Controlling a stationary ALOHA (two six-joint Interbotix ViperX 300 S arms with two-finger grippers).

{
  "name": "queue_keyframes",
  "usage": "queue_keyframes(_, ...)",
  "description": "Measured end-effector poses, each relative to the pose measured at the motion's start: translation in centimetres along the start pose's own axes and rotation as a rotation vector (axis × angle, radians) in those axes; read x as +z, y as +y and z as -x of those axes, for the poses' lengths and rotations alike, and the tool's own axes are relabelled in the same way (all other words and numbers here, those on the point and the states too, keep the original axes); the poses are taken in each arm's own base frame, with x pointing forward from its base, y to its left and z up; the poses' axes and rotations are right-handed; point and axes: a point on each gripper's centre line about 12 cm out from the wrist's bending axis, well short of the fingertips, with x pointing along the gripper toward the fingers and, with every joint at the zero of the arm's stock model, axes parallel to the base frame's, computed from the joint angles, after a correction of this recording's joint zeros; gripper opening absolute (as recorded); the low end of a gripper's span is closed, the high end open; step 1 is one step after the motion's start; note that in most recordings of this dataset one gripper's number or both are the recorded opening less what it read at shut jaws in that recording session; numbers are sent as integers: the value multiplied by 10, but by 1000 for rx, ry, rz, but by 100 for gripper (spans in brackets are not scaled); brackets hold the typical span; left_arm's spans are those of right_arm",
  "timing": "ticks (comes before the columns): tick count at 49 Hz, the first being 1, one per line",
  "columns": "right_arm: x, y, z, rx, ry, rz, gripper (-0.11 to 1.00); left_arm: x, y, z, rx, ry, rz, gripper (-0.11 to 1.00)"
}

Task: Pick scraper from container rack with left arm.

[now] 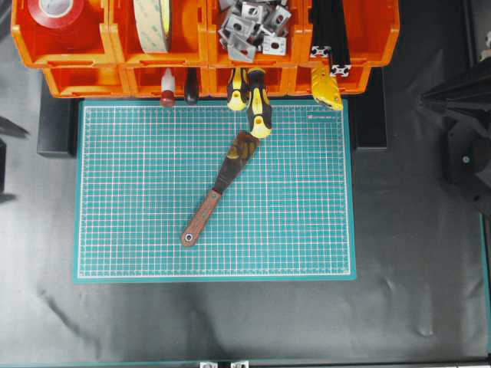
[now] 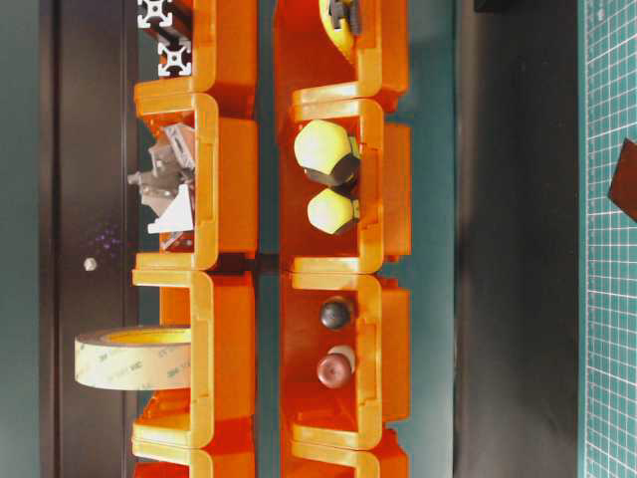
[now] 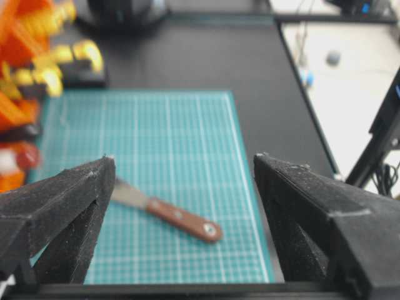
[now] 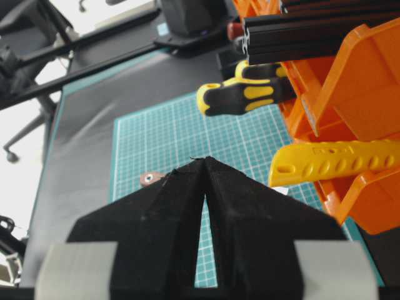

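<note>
Overhead: scraper (image 1: 219, 190) lies flat on the green mat (image 1: 130, 230), mid-mat, fully out of the container rack (image 1: 207, 46). Long axis runs diagonal; holed wooden handle end points toward the near-left corner, blade flares up-right toward the rack and touches or slightly underlies the tip of a yellow-black screwdriver (image 1: 258, 103) hanging out of a lower bin. Only the right pincer shows in this view, at the right edge; no arm over the mat. Judged: extraction from the rack looks done, nothing holds the tool now.

Table-level: only a dark corner of the blade (image 2: 625, 179) shows at the right edge, on the mat. Rack bins hold tape, brackets, screwdriver butts; no scraper inside.

Left wrist: left pincer (image 3: 184, 206) released, jaws spread wide, empty. Scraper sits between and beyond them on the mat, handle toward the right, blade toward the left behind the left finger.

Right wrist: right pincer (image 4: 204, 181) clenched, empty, fingers tip to tip. Handle end just peeks past them.
</note>
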Motion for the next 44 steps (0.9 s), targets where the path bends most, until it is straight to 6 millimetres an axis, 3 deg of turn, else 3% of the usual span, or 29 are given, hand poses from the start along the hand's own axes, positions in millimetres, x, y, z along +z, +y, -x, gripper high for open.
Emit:
queue_keyframes(21, 0, 0, 0, 2, -1, 0, 1, -7, 24, 22, 66, -71, 35, 84)
queue_keyframes(44, 0, 0, 0, 0, 0, -1, 1, -13, 32, 26, 102, -76, 45, 84)
